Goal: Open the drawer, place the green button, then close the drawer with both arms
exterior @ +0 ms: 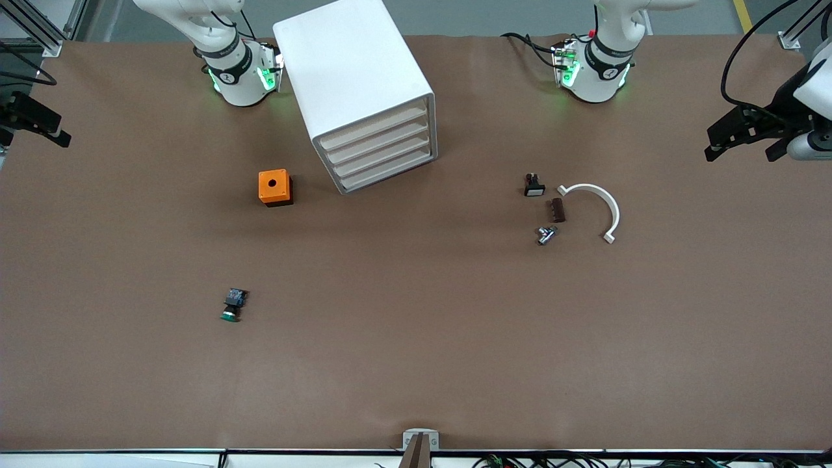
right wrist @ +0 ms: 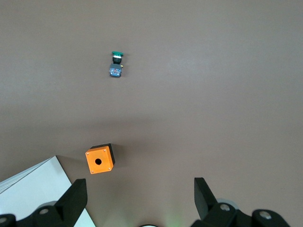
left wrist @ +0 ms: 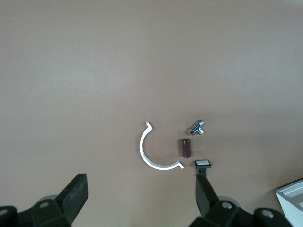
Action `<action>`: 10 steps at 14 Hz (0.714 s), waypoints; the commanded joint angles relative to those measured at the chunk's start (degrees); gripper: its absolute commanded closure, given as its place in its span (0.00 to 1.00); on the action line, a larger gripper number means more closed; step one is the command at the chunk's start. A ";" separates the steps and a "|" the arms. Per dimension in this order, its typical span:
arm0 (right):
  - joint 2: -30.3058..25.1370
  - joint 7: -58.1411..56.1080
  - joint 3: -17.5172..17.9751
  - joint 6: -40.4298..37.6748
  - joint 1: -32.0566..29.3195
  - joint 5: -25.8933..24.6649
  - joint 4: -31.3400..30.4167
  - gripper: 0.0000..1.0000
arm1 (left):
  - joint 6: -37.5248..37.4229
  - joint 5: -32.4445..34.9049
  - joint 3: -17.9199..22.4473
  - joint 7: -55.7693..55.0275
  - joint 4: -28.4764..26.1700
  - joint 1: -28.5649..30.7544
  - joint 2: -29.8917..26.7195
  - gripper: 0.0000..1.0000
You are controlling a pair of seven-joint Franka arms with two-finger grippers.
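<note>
The white cabinet [exterior: 357,84] stands on the table between the two arm bases, and its four cream-fronted drawers [exterior: 380,146] are all shut. The button [exterior: 234,304], green-capped with a blue back part, lies on the table toward the right arm's end, nearer to the front camera than the orange box [exterior: 275,187]. It also shows in the right wrist view [right wrist: 115,65]. My right gripper [exterior: 32,140] hangs open and empty over the table's edge at the right arm's end, also seen in its wrist view [right wrist: 139,194]. My left gripper [exterior: 741,146] hangs open and empty at the left arm's end, also seen in its wrist view [left wrist: 142,194].
Toward the left arm's end lie a black switch with a white face [exterior: 533,185], a brown block [exterior: 557,210], a small metal fitting [exterior: 546,234] and a white curved piece [exterior: 613,211]. The orange box with a hole stands beside the cabinet.
</note>
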 commanded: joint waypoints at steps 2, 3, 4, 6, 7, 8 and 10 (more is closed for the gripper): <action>-1.47 -0.82 0.86 0.40 -1.28 0.73 -1.36 0.00 | -1.04 1.58 -0.25 0.03 1.34 -0.24 0.61 0.00; -1.47 -0.91 0.77 0.31 -1.28 0.73 -1.36 0.00 | -1.04 1.58 -0.34 0.20 1.34 -0.06 0.61 0.00; -1.47 -0.82 0.86 0.40 -1.28 0.73 -1.36 0.00 | -0.95 1.49 -0.25 0.72 1.51 0.29 0.61 0.00; -1.47 -0.82 0.86 0.40 -1.28 0.73 -1.36 0.00 | -0.95 1.49 -0.07 0.12 1.60 0.38 1.14 0.00; -1.47 -0.82 0.77 0.40 -1.28 0.73 -1.36 0.00 | -0.95 1.58 0.19 -0.15 1.34 0.38 1.84 0.00; -1.47 -0.82 0.86 0.40 -1.28 0.73 -1.36 0.00 | -0.95 1.84 0.28 -0.15 1.43 0.29 2.80 0.00; -1.38 -0.82 0.86 0.31 -1.28 0.73 -1.36 0.00 | -0.86 2.02 0.19 -0.85 1.60 0.20 6.40 0.01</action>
